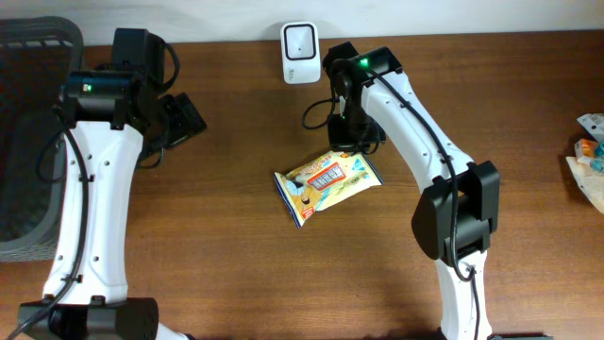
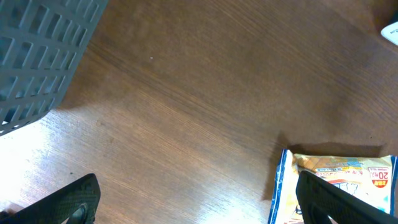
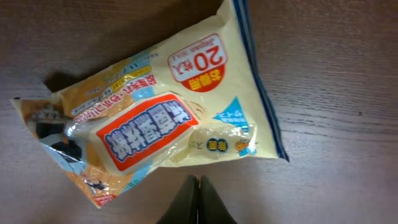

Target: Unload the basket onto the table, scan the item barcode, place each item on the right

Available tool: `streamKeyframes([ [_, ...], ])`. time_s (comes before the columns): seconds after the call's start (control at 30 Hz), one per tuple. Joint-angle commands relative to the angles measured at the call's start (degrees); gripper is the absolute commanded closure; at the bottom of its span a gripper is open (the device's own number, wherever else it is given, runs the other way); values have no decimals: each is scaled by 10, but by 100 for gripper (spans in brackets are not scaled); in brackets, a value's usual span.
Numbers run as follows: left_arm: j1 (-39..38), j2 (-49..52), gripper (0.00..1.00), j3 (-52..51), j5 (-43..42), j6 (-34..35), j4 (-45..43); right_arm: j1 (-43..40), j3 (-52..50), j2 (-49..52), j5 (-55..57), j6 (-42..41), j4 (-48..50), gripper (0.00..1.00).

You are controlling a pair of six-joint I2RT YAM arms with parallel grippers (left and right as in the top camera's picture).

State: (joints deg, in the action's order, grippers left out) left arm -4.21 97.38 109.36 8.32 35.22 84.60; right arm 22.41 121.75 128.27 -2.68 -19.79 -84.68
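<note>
Fingers of the right gripper (image 3: 199, 200) are pressed together with no gap, and I see nothing caught between them. Just ahead of their tips lies the wet wipes packet (image 3: 161, 118), its long edge near them but apart. It rests flat and face up on the table (image 3: 348, 74), lying crosswise to the fingers and reaching further to one side of them than the other.

On the left gripper (image 2: 200, 202) the fingers stand spread wide and hold nothing. From here the same packet lies just past one finger (image 2: 339, 199), which covers part of it. Bare wood fills the space between the two fingers.

Printing on the packet: a red rounded label bears "20" in white, with smaller characters beside it that I cannot make out. A larger red panel carries bold white characters in an East Asian script, which I cannot read. A blue strip runs along one end seam, and the ground colour is pale yellow.

Farther out, a white device (image 1: 299, 41) stands beyond the right fingers at the table's back edge. A grey basket (image 2: 37, 56) sits well away from the left fingers.
</note>
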Motion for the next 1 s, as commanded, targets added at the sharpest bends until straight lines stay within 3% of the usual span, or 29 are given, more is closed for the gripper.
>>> streamKeyframes([
  [0.0, 0, -3, 1, 1, 0, 6, 1, -21, 12, -63, 41, -13, -8, 96],
  [0.3, 0, -3, 1, 1, -13, 6, -25, -95, 12, -165, 94, -12, -63, 96],
  [0.33, 0, -3, 1, 1, -39, 6, -32, -105, 12, -167, 94, -12, -65, 79],
  [0.37, -1, -3, 1, 1, -82, 6, -33, -113, 12, -167, 94, -12, -68, 48],
  [0.4, -3, -2, 1, 0, -115, 6, -32, -117, 12, -166, 94, -12, -69, 41],
  [0.43, -7, -2, 0, -2, -142, 5, -28, -123, 12, -164, 94, -12, -69, 41],
  [0.5, -31, -2, 20, -19, -156, 5, -21, -131, 12, -163, 94, -12, -65, 1],
  [0.6, -82, -2, 39, -65, -140, 1, -25, -132, 12, -163, 94, -12, -53, 0],
  [0.63, -103, -2, 50, -91, -132, 1, -35, -131, 12, -163, 94, -12, -51, 28],
  [0.7, -140, -2, 100, -142, -113, 1, -72, -130, 12, -163, 81, -13, -49, 66],
  [0.73, -155, -2, 100, -170, -104, 1, -98, -130, 11, -162, 64, -13, -48, 85],
  [0.77, -169, -2, 100, -198, -97, 1, -129, -130, 11, -160, 51, -12, -46, 94],
  [0.87, -201, -2, 100, -289, -112, 1, -247, -124, 9, -148, 29, -12, -46, 96],
  [0.97, -209, 0, 100, -351, -187, 1, -338, -115, -18, -136, 23, -12, -30, 96],
])
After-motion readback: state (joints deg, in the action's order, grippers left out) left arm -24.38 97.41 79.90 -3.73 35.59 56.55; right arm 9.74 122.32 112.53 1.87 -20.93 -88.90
